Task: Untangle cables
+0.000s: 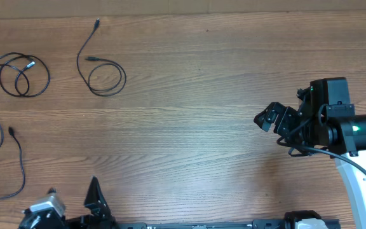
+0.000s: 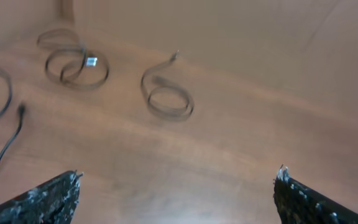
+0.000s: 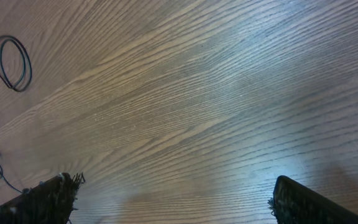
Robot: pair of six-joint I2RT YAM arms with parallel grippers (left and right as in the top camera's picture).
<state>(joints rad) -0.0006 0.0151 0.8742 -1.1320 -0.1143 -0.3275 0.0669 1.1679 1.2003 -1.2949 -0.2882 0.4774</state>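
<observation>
Looking limp and light, the cables should take a pinch mid-loop; left pincer and right pincer gape wide, empty.

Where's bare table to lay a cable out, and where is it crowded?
Bare wood spans the middle of the table, between the single-loop cable and the right arm, and along the far edge above it. The left end is crowded: the double-coiled cable, the loop, and a long cable at the left edge.
</observation>
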